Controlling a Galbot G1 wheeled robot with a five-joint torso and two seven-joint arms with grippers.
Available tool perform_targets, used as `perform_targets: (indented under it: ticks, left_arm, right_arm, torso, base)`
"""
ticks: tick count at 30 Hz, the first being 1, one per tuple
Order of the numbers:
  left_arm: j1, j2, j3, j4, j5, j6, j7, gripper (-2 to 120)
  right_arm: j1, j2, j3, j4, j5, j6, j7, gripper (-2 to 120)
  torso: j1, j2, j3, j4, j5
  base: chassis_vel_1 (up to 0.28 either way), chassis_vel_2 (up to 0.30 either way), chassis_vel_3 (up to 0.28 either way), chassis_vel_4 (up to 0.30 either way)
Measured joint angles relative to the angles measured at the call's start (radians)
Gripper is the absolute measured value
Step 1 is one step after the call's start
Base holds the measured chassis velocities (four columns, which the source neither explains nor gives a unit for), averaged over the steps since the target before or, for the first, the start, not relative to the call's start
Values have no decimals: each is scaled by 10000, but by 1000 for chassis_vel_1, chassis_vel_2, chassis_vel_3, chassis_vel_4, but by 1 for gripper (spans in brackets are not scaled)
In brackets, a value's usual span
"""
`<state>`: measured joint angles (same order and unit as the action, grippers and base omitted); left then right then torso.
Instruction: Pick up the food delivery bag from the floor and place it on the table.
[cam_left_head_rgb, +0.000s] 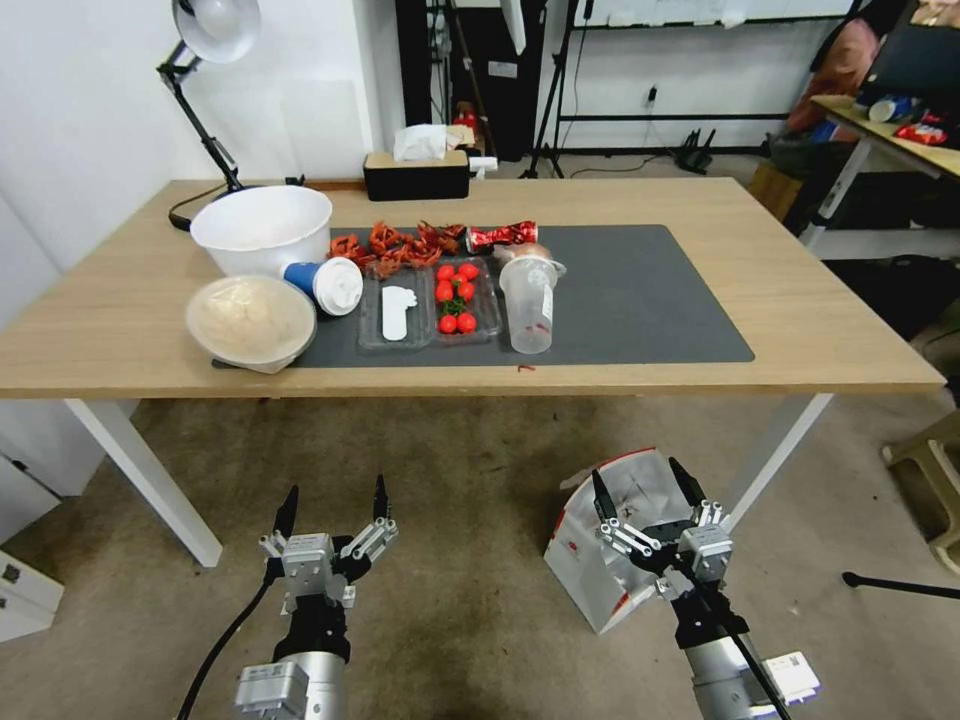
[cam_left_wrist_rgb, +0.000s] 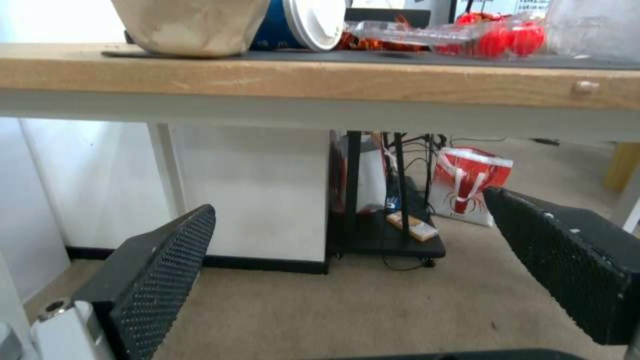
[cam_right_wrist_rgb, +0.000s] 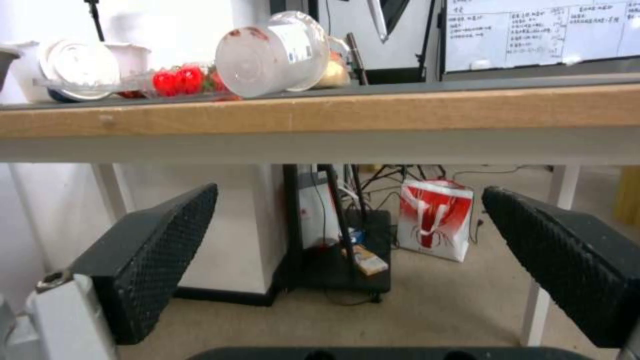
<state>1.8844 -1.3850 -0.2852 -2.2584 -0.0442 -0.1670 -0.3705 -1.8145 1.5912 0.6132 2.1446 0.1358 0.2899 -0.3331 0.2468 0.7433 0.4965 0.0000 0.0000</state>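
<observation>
Now – both pincers released | right gripper (cam_left_head_rgb: 645, 485) partly hides food delivery bag (cam_left_head_rgb: 590, 560) | left gripper (cam_left_head_rgb: 332, 505) above floor (cam_left_head_rgb: 470, 560)

Both arms are silver and black; the left gripper (cam_left_head_rgb: 333, 505) and right gripper (cam_left_head_rgb: 644, 484) have black, dimpled fingers (cam_left_wrist_rgb: 160, 270).

mat's right half (cam_left_head_rgb: 650, 300) bare, containers (cam_left_head_rgb: 400, 290) left

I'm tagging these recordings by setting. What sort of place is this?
Probably a lab or office workroom, not a home: a written-on whiteboard on the far wall, tripod stands and cabling behind the table, and a worn bare floor.
</observation>
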Motion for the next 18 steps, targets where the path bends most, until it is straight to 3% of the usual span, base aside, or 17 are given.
perform_targets:
  ticks: [18]
  left_arm:
    - [-41,-5,12,109,-1,-15,-10,100]
  right_arm:
    - [24,-39,37,-44,41,-10,-42,100]
  torso:
    - [-317,-769,-454,0,0]
  base:
    - [0,0,0,0]
